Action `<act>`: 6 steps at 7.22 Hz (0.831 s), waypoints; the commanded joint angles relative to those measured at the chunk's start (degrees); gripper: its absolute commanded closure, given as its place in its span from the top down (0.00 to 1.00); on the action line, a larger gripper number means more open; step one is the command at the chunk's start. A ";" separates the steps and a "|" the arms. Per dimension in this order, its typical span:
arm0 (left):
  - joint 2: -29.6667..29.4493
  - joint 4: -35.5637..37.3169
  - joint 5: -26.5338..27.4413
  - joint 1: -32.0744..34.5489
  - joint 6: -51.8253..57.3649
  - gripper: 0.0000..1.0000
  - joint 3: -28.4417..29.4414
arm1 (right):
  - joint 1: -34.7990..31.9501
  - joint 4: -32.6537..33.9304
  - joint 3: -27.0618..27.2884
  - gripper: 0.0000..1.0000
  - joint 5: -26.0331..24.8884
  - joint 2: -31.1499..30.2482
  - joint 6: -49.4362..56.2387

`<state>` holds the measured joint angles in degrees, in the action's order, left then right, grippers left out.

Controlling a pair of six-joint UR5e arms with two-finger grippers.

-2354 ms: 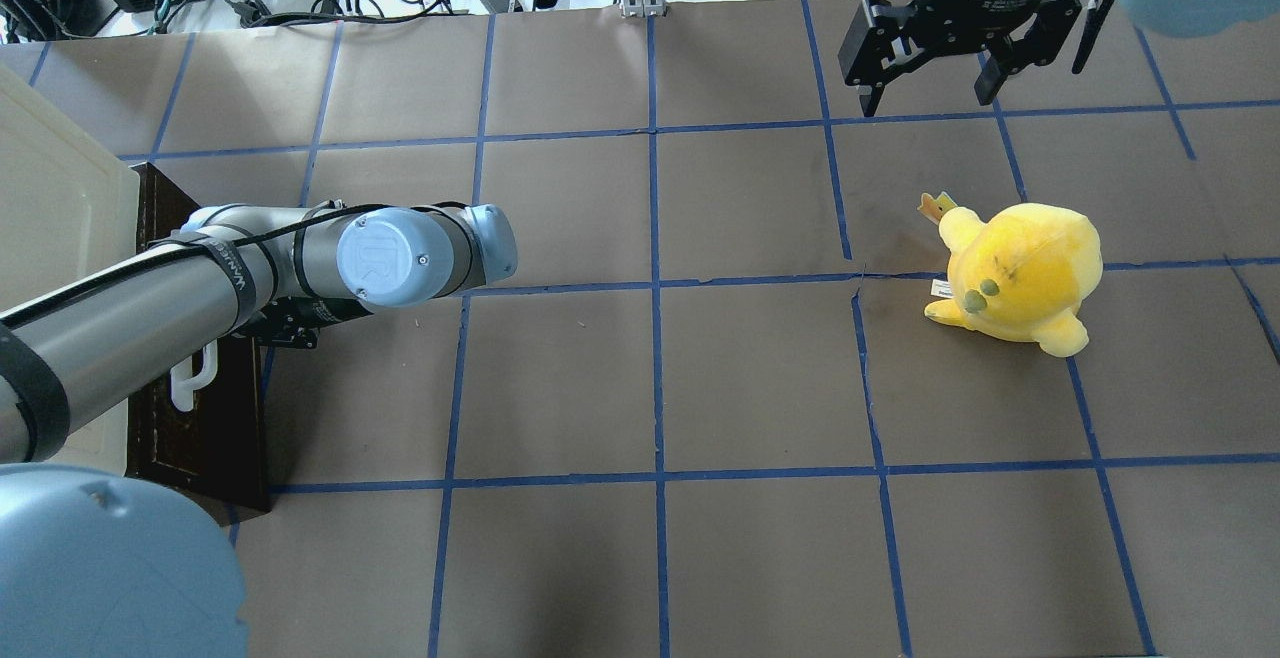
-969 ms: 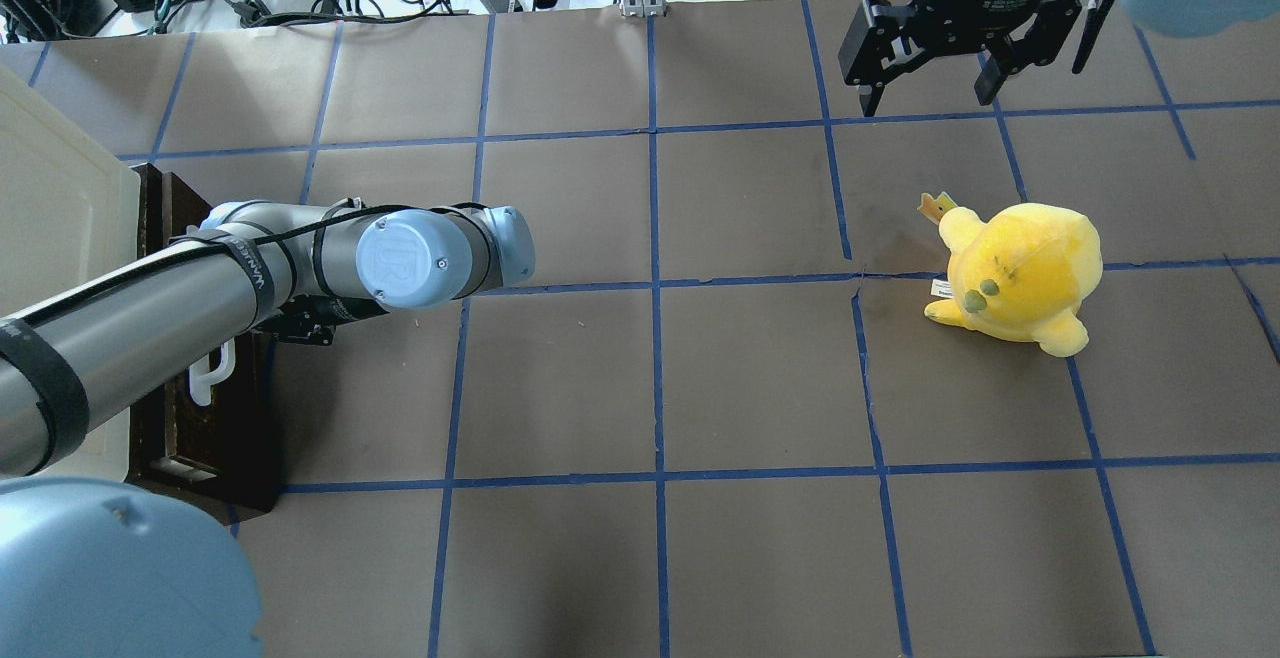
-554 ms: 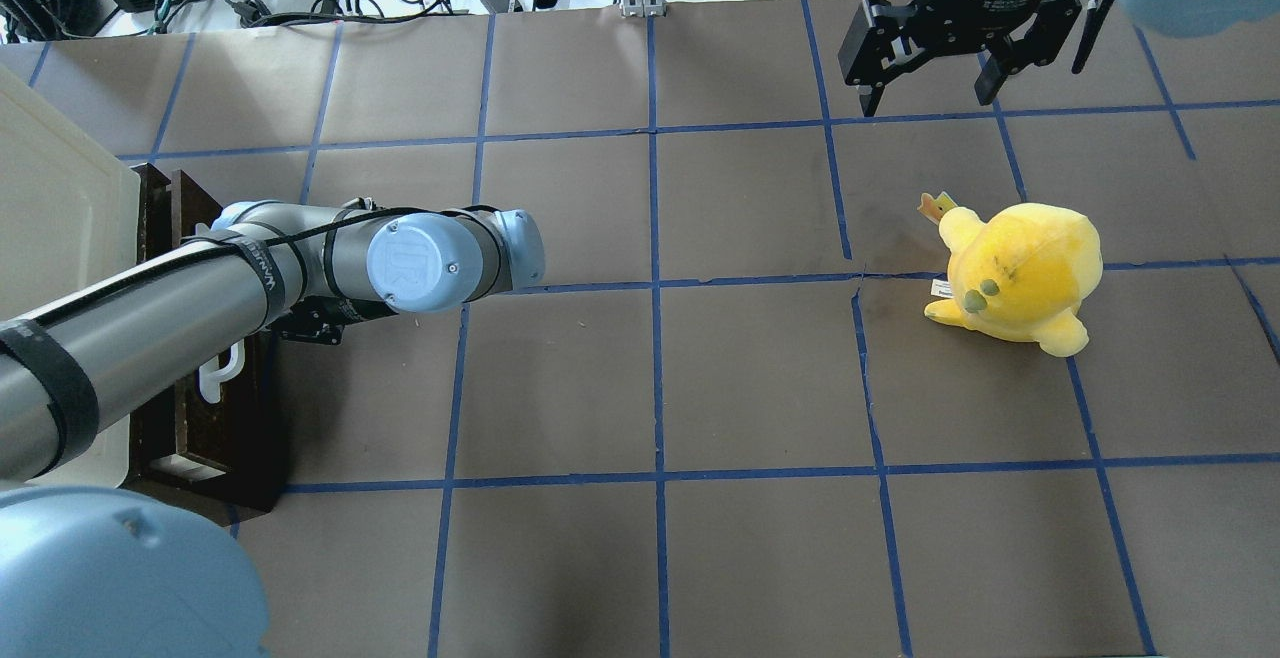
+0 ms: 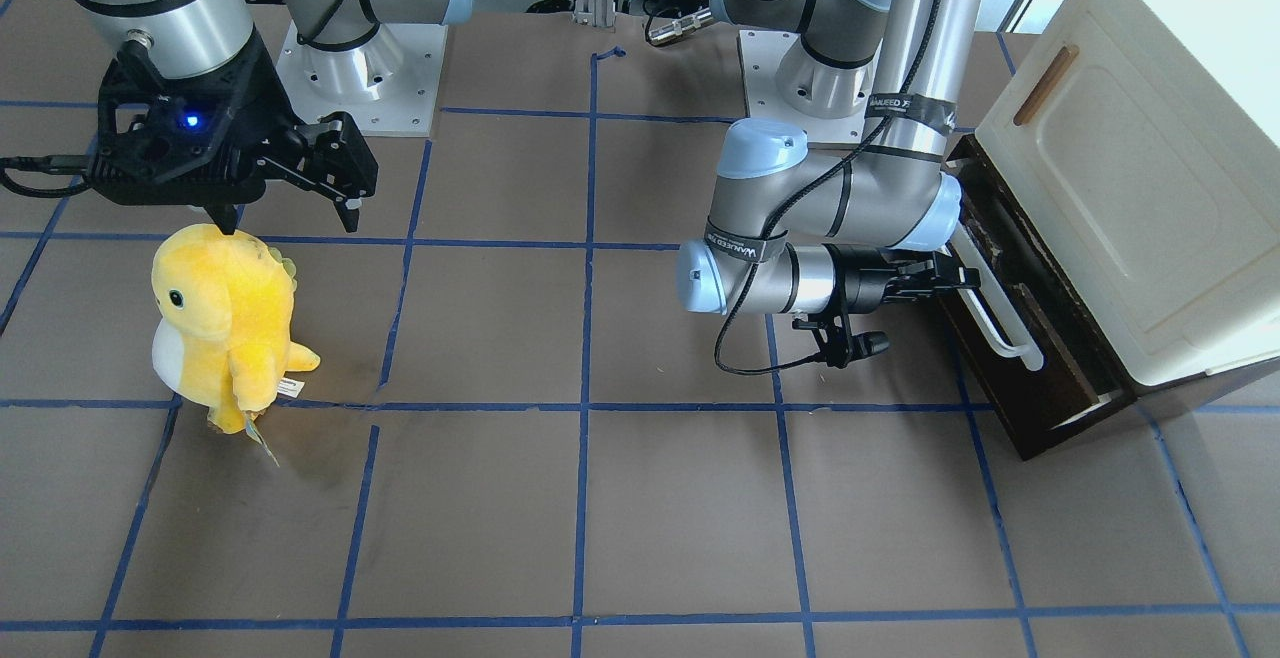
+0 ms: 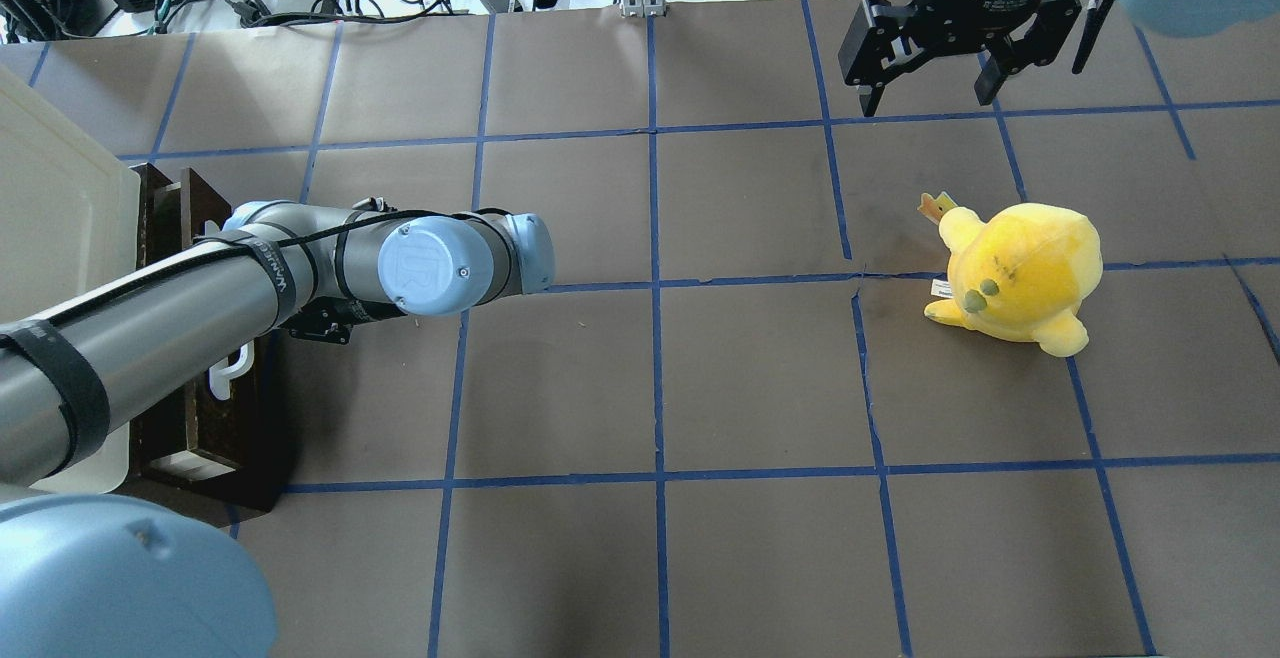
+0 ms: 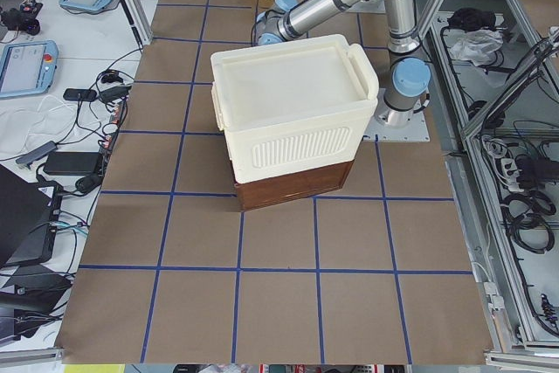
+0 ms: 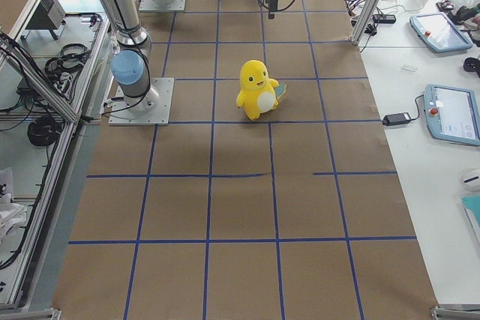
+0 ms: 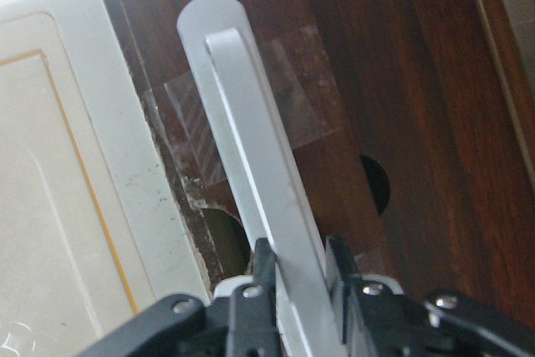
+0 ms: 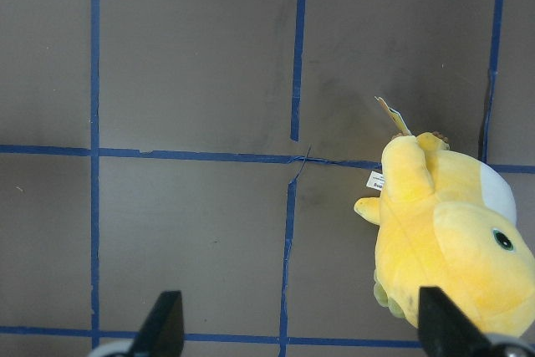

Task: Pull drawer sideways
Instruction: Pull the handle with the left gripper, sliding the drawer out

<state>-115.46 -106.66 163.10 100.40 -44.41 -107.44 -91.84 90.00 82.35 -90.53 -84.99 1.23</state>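
At the right edge of the front-facing view, the drawer sits under the cream cabinet, pulled a little way out, with a pale sliver of its side showing at its lower end. The left gripper reaches in level from the left and meets the white handle near its upper part. The overhead view hides that contact under the arm; only the lower end of the handle and the drawer show at the frame's left.

The left wrist view shows the grip: the left gripper is clamped on the handle, one finger pressed against each side of the bar. The exterior left view shows the cabinet from behind, with a dark brown band beneath it.

A broad stretch of brown counter with blue tape lines lies between the drawer front and the plush at centre left. The right gripper hangs above the plush with its fingers spread apart, holding nothing; its wrist view has the plush at lower right.

The drawer front is dark glossy brown, with a strip of clear tape behind the bar.
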 commanded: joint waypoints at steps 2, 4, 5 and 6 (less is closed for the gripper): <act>-0.12 -0.04 -0.33 1.55 0.12 0.20 0.83 | 0.00 0.00 0.00 1.00 0.00 0.00 0.00; -0.29 -0.12 -0.77 1.91 0.21 0.20 1.36 | 0.00 0.00 0.00 1.00 -0.09 0.00 0.09; -0.29 -0.04 -0.77 2.25 0.21 0.20 1.36 | 0.00 0.00 0.00 1.00 0.00 0.00 0.00; -0.29 0.05 -0.77 2.95 0.21 0.20 1.53 | 0.00 0.00 0.00 1.00 0.00 0.00 0.00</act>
<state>-115.73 -106.70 162.36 102.70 -44.21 -106.06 -91.85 90.00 82.35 -90.56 -84.99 1.25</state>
